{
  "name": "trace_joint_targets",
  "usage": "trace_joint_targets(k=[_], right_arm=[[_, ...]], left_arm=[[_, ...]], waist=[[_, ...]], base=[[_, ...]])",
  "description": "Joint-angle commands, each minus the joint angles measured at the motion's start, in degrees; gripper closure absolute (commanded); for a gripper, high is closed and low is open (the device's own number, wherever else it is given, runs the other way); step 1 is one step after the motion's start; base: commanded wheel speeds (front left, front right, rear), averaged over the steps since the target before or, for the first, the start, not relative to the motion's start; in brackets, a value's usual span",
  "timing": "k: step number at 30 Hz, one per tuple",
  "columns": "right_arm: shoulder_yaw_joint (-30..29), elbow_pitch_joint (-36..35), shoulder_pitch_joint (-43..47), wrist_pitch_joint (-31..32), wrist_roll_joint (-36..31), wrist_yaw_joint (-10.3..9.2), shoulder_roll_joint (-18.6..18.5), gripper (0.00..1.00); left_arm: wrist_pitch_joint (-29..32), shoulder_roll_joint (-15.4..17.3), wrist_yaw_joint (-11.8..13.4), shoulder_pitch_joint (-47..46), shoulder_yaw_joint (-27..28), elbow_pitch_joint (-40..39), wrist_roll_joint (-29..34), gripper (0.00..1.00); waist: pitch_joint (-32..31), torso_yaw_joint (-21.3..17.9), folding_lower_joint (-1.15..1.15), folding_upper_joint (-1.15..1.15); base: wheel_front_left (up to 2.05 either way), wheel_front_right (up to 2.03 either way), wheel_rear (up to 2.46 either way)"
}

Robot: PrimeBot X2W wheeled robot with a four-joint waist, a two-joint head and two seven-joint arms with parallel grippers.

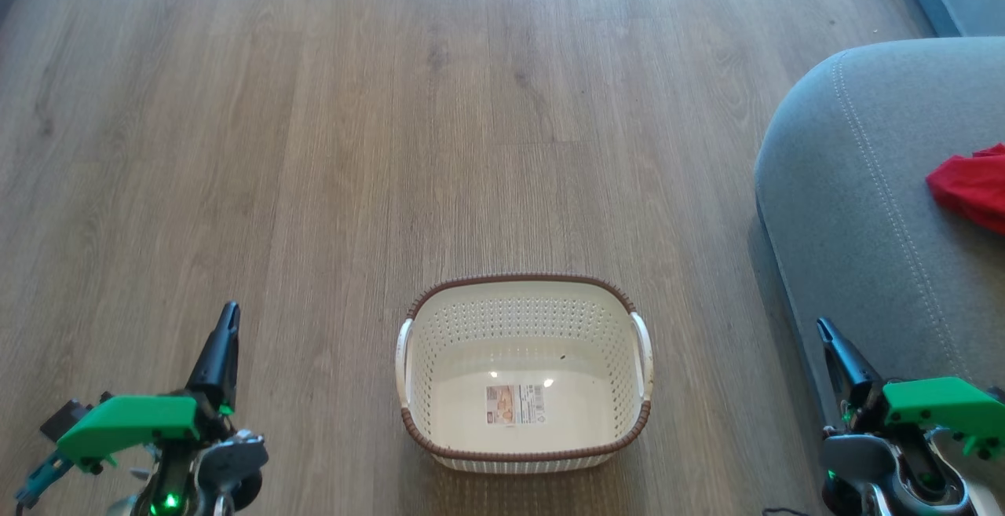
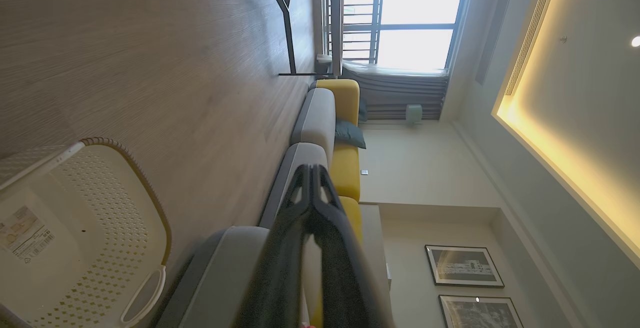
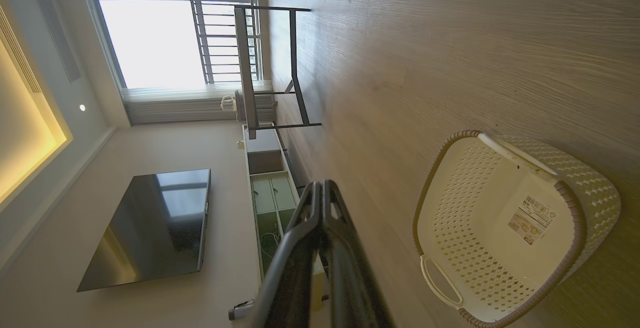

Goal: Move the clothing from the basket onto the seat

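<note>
Red clothing point(image 1: 970, 186) lies on the seat point(image 1: 856, 210) right of the basket point(image 1: 522, 453); swinging inward, the closed, empty left gripper point(image 1: 229, 313) or right gripper point(image 1: 823, 329) could tip the basket.

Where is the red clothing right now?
In the head view, the clothing lies on the grey seat at the far right edge, up and right of the basket on the wooden floor.

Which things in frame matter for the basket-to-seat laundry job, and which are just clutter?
Job:
- basket, no clothing in it
- red clothing, on the seat
- left gripper and right gripper, both shut

Lying about:
- TV
- table
- cushion
- pictures
</note>
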Motion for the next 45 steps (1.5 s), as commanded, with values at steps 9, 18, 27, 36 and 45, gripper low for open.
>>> trace_joint_targets(k=[9, 18, 27, 36, 45], right_arm=[[0.7, -2.4, -2.9, 0.6, 1.3, 0.40, -0.1, 1.00], [0.6, -2.4, -2.9, 0.6, 1.3, 0.40, 0.0, 1.00], [0.5, -2.4, -2.9, 0.7, 1.2, 0.40, 0.1, 1.00], [0.4, -2.4, -2.9, 0.8, 1.1, 0.40, 0.1, 1.00], [0.3, -2.4, -3.0, 0.8, 1.1, 0.40, 0.2, 1.00]], left_arm=[[0.4, 0.4, -0.4, -3.3, 2.1, -2.1, -1.3, 1.00], [0.4, 0.4, -0.4, -3.3, 2.1, -2.1, -1.3, 1.00], [0.4, 0.4, -0.4, -3.3, 2.1, -2.1, -1.3, 1.00], [0.4, 0.4, -0.4, -3.3, 2.1, -2.1, -1.3, 1.00], [0.4, 0.4, -0.4, -3.3, 2.1, -2.1, -1.3, 1.00]], waist=[[0.0, 0.0, 0.00, 0.00], [0.0, 0.0, 0.00, 0.00], [0.0, 0.0, 0.00, 0.00], [0.0, 0.0, 0.00, 0.00], [0.0, 0.0, 0.00, 0.00]], base=[[0.00, 0.00, 0.00], [0.00, 0.00, 0.00], [0.00, 0.00, 0.00], [0.00, 0.00, 0.00], [0.00, 0.00, 0.00]])
